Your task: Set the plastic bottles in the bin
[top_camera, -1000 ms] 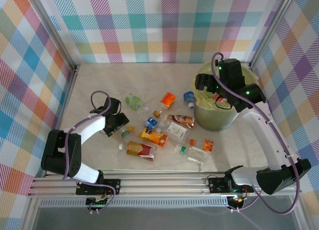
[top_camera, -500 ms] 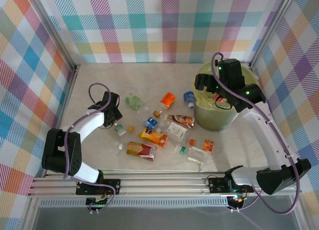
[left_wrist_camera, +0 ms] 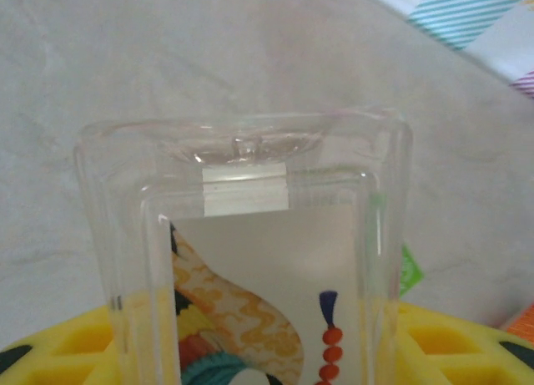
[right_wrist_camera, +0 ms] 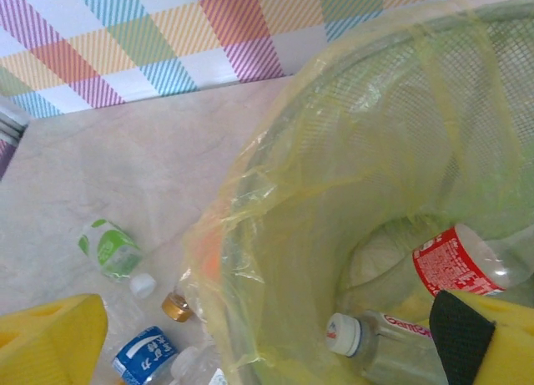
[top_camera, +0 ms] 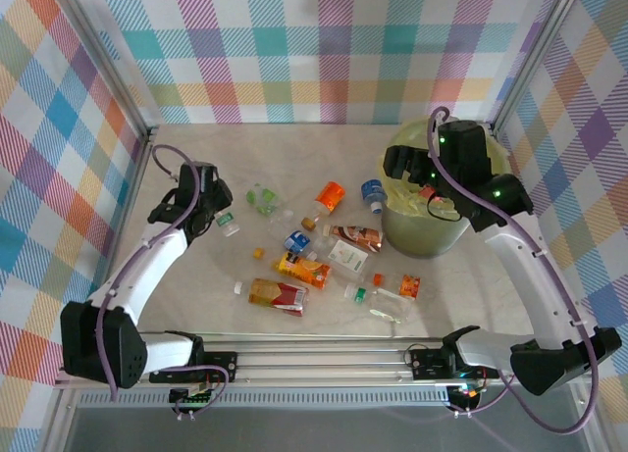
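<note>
Left gripper (top_camera: 220,217) is about half closed on a wide clear bottle (left_wrist_camera: 250,260). In the wrist view this bottle is seen between the yellow pads (left_wrist_camera: 58,352), with its printed label towards the camera. It is held over the table (top_camera: 196,305), well apart from the bin (top_camera: 432,238), which stands far off to that gripper's right. Right gripper (top_camera: 410,168) is held over the bin's mouth, with its jaws spread wide and nothing between them. Directly below it, at the bottom of the yellow-green bag (right_wrist_camera: 275,235), a red-labelled bottle (right_wrist_camera: 455,264) and a white-capped bottle (right_wrist_camera: 367,331) can be made out; whether more lie under the folds cannot be told. A small part of the task is therefore judged done. Most of it is left: about ten bottles lie scattered on the table between the two grippers. Among them are a green bottle (top_camera: 260,197) just right of the left gripper, an orange bottle (top_camera: 331,194), a blue-labelled bottle (top_camera: 372,192) beside the bin wall, a brown bottle (top_camera: 355,238) and a red-and-amber bottle (top_camera: 277,295) nearer the arm bases. The held bottle is not yet carried across and dropped in, and each of the others would have to be picked up in turn.
</note>
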